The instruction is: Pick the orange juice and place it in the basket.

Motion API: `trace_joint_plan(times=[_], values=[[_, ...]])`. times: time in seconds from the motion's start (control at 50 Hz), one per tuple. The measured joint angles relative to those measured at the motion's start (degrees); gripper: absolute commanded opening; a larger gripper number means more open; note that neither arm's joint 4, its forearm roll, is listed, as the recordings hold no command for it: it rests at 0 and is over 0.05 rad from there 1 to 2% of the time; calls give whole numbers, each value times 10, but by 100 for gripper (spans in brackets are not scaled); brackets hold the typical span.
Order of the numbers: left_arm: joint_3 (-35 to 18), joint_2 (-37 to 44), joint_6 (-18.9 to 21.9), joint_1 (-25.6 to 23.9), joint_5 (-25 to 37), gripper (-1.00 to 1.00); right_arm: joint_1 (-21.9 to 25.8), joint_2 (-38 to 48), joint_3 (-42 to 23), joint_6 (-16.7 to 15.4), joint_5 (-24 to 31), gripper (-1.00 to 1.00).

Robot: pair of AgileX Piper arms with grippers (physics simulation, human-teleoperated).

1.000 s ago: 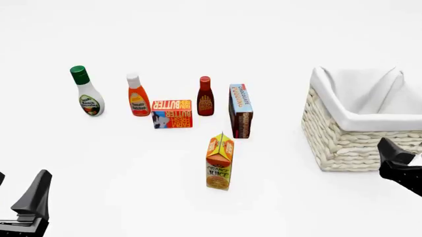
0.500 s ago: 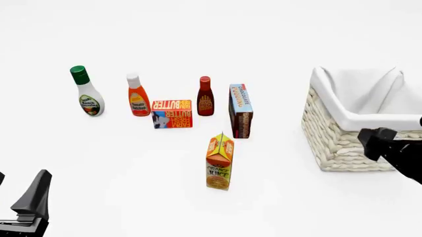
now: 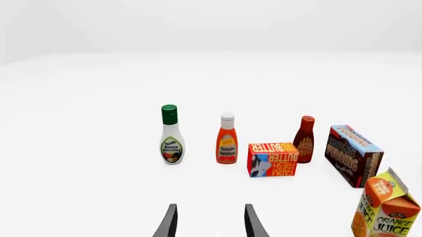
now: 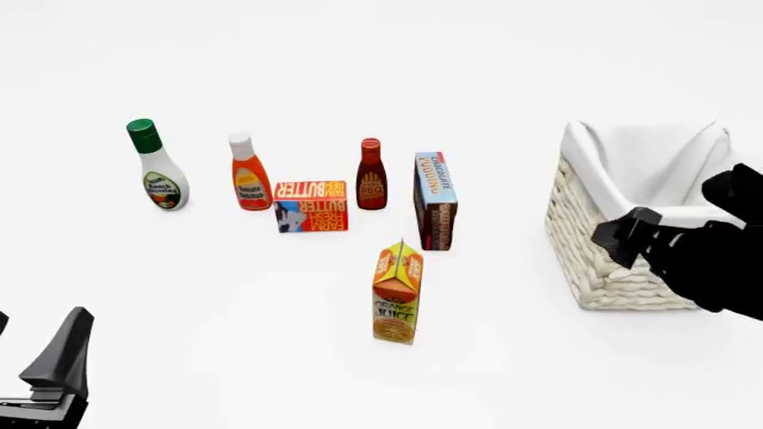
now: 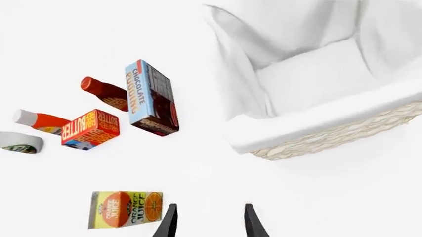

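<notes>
Bottles (image 4: 157, 166) three, cartons (image 4: 398, 291) three, basket (image 4: 620, 259) one

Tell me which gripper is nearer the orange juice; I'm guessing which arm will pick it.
Right. The right gripper hangs in front of the basket, to the right of the orange juice. The left gripper sits at the near-left corner, farther away.
</notes>
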Motion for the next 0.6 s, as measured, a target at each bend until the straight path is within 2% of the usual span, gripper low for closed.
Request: trace_joint_plan(times=[0.3,0.6], values=[[0,0,0,0,0,100,65,62,-41,43,32,100],[0,0,0,0,0,100,145,137,-103,110,67,100]])
